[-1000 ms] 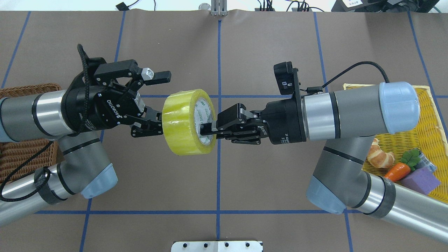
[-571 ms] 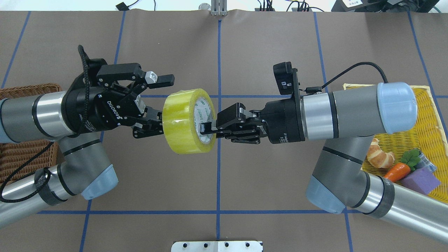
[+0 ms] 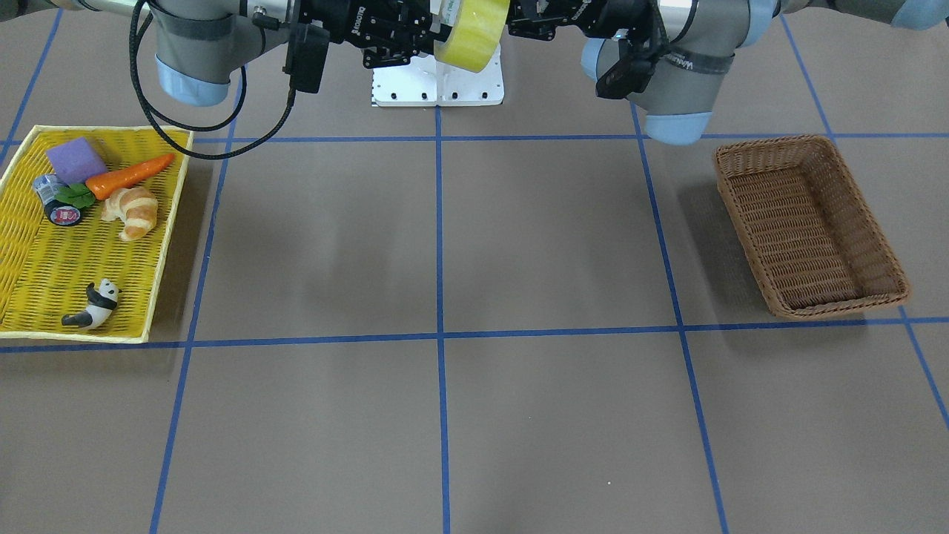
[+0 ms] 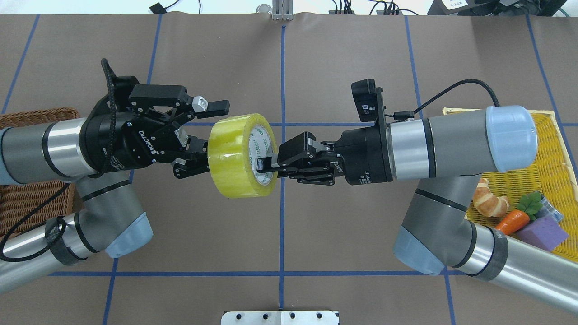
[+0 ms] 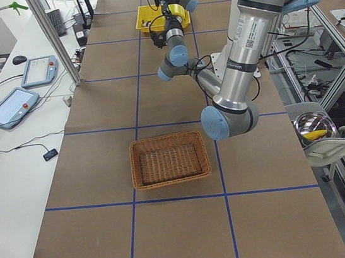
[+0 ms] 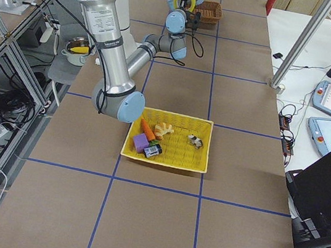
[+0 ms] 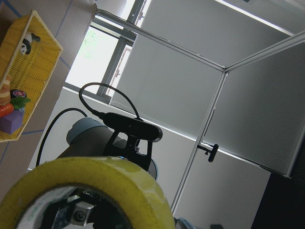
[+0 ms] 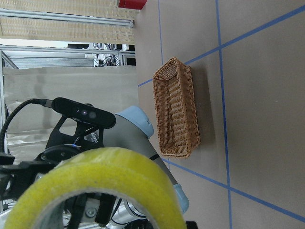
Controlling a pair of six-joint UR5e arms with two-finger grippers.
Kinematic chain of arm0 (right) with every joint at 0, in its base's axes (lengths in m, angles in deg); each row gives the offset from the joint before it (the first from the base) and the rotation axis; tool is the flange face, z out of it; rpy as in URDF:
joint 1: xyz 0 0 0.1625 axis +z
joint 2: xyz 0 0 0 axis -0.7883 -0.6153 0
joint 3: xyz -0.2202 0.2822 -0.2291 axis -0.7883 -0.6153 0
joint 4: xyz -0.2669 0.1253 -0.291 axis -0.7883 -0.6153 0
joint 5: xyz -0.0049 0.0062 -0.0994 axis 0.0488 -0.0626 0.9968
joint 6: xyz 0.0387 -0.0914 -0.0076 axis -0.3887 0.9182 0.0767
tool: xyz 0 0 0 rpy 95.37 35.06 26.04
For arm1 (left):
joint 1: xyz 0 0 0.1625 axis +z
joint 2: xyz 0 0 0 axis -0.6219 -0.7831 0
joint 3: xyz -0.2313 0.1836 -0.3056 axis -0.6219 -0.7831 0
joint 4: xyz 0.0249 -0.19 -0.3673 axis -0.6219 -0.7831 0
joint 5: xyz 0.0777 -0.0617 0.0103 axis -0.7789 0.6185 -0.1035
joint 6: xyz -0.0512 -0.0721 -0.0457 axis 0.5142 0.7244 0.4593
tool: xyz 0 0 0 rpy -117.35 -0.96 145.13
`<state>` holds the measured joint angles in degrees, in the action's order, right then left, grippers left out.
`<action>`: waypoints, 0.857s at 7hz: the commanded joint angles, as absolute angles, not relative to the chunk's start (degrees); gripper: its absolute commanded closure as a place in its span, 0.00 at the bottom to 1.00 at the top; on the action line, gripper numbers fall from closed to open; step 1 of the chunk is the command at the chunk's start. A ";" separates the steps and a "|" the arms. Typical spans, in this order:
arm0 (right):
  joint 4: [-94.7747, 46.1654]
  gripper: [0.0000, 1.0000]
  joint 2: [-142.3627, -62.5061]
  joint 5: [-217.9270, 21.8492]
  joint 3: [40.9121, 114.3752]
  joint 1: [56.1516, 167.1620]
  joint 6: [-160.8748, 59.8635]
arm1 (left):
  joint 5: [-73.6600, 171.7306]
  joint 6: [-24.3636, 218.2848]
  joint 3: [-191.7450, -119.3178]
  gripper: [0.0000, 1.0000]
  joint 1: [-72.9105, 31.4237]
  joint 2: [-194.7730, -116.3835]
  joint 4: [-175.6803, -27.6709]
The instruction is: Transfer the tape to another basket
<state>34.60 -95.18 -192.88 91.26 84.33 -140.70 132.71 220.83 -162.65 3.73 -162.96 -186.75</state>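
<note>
**Tape hangs between both claws, over the middle of the worktop**

You have the tape (image 4: 239, 155) up off the worktop (image 3: 519, 245). It is over the centre line on the robot's side and stands on edge, with its whitish core facing the right arm.

The right claw (image 4: 267, 163) is clamped on the roll's wall. One finger (image 4: 262, 167) reaches into the core; the roll hides the other.

The left claw (image 4: 213, 135) is spread wide at the roll's opposite face and grips nothing. Its far finger (image 4: 219, 107) sits just past the far rim of the roll. Its near finger (image 4: 194, 163) runs up to the left face, where the tip is hidden, so you cannot tell whether it touches.

From each wrist camera the roll fills the bottom of the view as a yellow arc.

The basket (image 3: 804, 230) sits on the worktop at the robot's left end, well apart from the tape. In the overhead view the left arm covers most of it.

At the right end lies the yellow tray (image 3: 44, 259). Clustered at its near end are:
- a purple block (image 3: 74, 159)
- a carrot (image 3: 130, 174)
- a croissant (image 3: 133, 211)
- a small can (image 3: 63, 211)

A panda figure (image 3: 93, 305) lies apart from them, toward the tray's far edge.
</note>
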 commanded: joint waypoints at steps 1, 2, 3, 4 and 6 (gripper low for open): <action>34.69 0.58 -95.12 -192.79 91.26 84.37 -140.88 | 132.79 220.57 -162.65 0.63 3.74 -162.88 -186.84; 34.69 0.01 -95.03 -190.44 91.35 84.28 -143.40 | 132.71 220.40 -162.65 1.00 3.74 -162.88 -187.02; 34.78 0.00 -94.51 -190.07 91.43 84.28 -145.78 | 132.71 220.13 -162.30 1.00 3.74 -162.53 -189.54; 34.78 0.00 -94.41 -190.07 91.44 84.37 -145.89 | 132.79 220.13 -161.95 1.00 3.74 -162.44 -191.92; 34.69 0.00 -95.11 -190.59 91.35 84.37 -145.54 | 132.97 220.22 -161.94 1.00 3.74 -161.65 -192.29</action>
